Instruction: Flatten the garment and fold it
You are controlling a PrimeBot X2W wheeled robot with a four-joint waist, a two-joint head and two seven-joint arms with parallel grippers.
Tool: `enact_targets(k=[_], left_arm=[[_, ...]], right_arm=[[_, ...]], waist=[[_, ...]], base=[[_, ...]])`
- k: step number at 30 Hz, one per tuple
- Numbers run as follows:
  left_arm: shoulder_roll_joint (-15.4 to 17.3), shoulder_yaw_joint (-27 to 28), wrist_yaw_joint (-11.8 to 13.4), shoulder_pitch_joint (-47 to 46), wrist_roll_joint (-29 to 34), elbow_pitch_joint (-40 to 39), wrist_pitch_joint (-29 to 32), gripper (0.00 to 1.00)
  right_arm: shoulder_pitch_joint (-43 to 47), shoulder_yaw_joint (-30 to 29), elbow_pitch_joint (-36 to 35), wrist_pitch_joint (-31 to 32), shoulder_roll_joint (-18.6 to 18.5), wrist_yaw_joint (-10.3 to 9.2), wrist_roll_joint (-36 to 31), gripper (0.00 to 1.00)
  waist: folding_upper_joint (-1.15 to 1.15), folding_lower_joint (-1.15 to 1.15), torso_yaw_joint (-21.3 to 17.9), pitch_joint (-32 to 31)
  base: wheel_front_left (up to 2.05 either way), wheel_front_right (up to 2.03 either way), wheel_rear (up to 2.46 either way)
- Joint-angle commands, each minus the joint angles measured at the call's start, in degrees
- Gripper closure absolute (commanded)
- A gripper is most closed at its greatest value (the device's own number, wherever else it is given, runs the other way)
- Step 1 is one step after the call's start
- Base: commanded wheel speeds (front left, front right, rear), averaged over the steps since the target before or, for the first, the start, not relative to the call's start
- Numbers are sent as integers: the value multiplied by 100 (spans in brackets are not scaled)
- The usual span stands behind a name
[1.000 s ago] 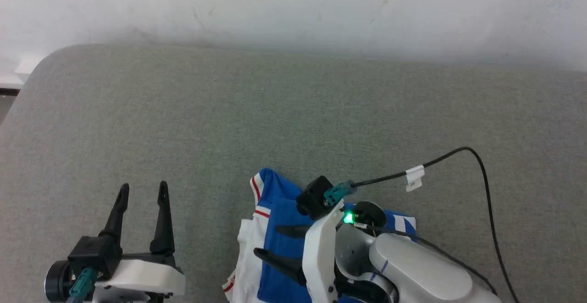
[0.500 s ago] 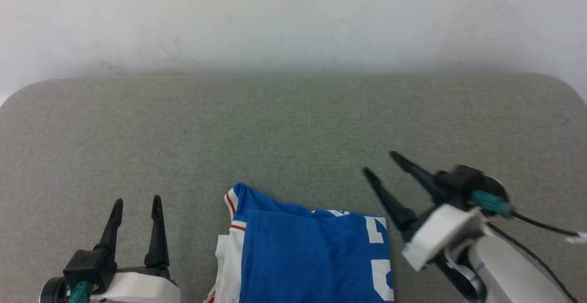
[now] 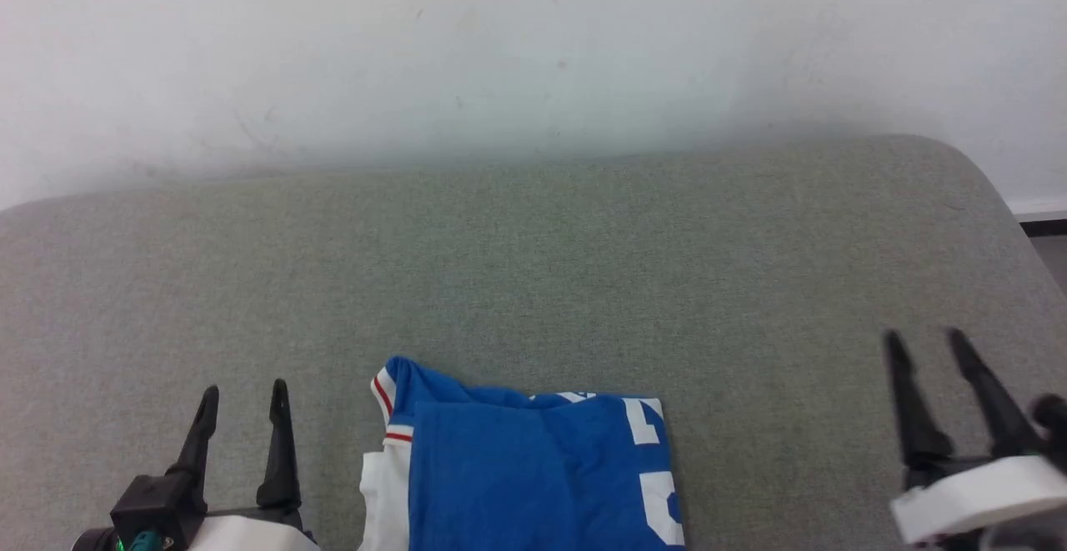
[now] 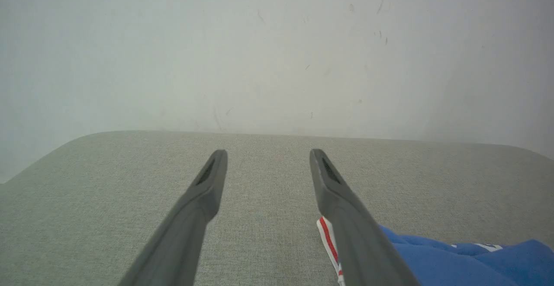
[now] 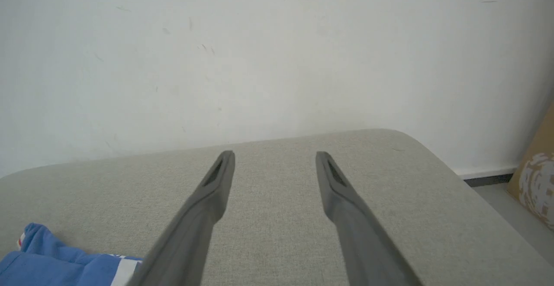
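Note:
The garment (image 3: 533, 476), royal blue with white sleeve and red-and-white trim, lies folded into a compact block at the bottom middle of the grey cushion (image 3: 533, 284). My left gripper (image 3: 243, 394) stands open at the lower left, clear of the cloth, nothing between its fingers. My right gripper (image 3: 925, 338) is open at the lower right, well apart from the garment. In the left wrist view the garment (image 4: 454, 260) shows beside the right finger (image 4: 342, 204), with the left gripper (image 4: 268, 152) over bare cushion. The right wrist view has the garment (image 5: 56, 262) at the lower left, and the right gripper (image 5: 275, 154) empty.
A white wall (image 3: 533, 51) backs the cushion. The cushion's rounded right corner (image 3: 984, 176) drops to the floor (image 5: 515, 208), where a brown cardboard box (image 5: 536, 173) stands. Bare cushion stretches beyond the garment.
My right gripper has lifted off the garment and swung far right, now apart from it. The head view has shifted. The left gripper has stayed put, open.

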Motion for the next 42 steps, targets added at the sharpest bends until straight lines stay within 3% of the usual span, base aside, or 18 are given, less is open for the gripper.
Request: enact_targets(k=[1,5,8,14,17,20,27,28,29,30,36,42], left_arm=[[9,28,-27,79,39,24,-27,0],[2,10,-34,136,26,64,-27,0],[11,-6,-58,139,3,118,-27,0],[7,-27,-97,70,-49,246,-27,0],[0,-49,-121,15,-65,292,-27,0],[-8,-69,-144,-55,-71,328,-27,0],[-46,-112,-180,-190,-61,389,-27,0],[-48,-109,-184,-203,-61,399,-27,0],[-49,-102,-187,-213,-61,404,-27,0],[-48,-94,-191,-220,-61,408,-27,0],[-53,-53,-177,-184,-36,404,-27,0],[-45,-93,-136,-119,74,382,-27,0]], right_arm=[[124,-313,-69,145,123,-4,161,0],[307,-1086,270,925,328,-4,1083,0],[398,-1326,747,1771,357,-4,1866,0],[331,-941,1493,3634,469,-4,3456,0],[117,-605,1771,4179,511,-4,4159,0],[-198,-115,2103,4353,523,-4,4701,0],[-987,904,3176,3885,526,-4,5688,2],[-1068,1005,3306,3826,527,-4,5703,60],[-1142,1086,3409,3755,527,-4,5695,92],[-1204,1165,3480,3717,527,-4,5697,100],[-1386,1518,3397,3416,333,-4,5287,100],[-1442,2231,2678,2933,-515,-4,4012,100]], waist=[[0,1,-22,-24],[0,1,29,-62],[0,1,118,-70],[0,1,266,-34],[0,1,327,9],[0,1,398,67],[0,1,579,147],[0,1,603,152],[0,1,619,157],[0,1,631,160],[0,1,594,139],[0,1,284,88]], base=[[0,0,0],[0,0,0],[0,0,0],[0,0,0],[0,0,0],[0,0,0],[0,0,0],[0,0,0],[0,0,0],[0,0,0],[0,0,0],[0,0,0]])
